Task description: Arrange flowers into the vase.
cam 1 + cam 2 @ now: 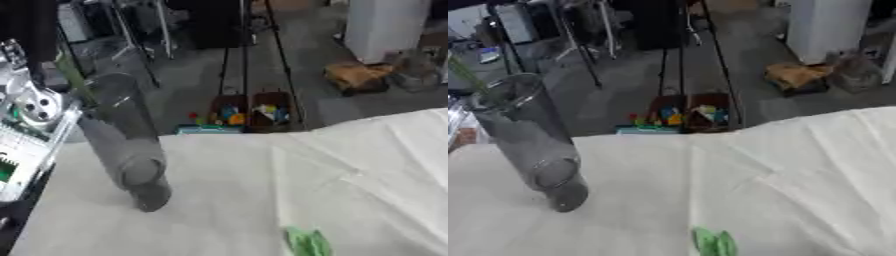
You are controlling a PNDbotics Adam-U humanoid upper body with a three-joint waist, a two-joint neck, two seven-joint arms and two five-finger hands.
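Green leaves (307,243) poke up from the bottom edge of the view, nearest the camera; they are bright green, and only their tips show, lying on the white cloth (350,175) that covers the counter (649,200). Their stem and any bloom are out of view. The cloth is wrinkled, with creases running diagonally across its right half.

Farther back and to the left stands a tall clear glass vase (531,145). It tapers down to a narrow waist above a rounded foot, and is tilted so its open mouth leans toward the upper left while its base rests on the cloth. A thin green stem (465,72) runs diagonally by the rim of the vase; whether it sits inside the glass or just behind it cannot be told. The vase and the green leaves are well apart.

At the left edge of the left eye view, silver and black robot parts (31,100) show beside the vase, with a round silver joint close to the glass. The left robot hand itself cannot be made out, so whether its fingers are spread, pressed together or pinching something cannot be told. The right robot hand shows in neither view.

Beyond the far edge of the counter lies a grey floor (192,75), with black tripod legs (262,60) and two dark bins of colourful small items (254,112) standing on it.
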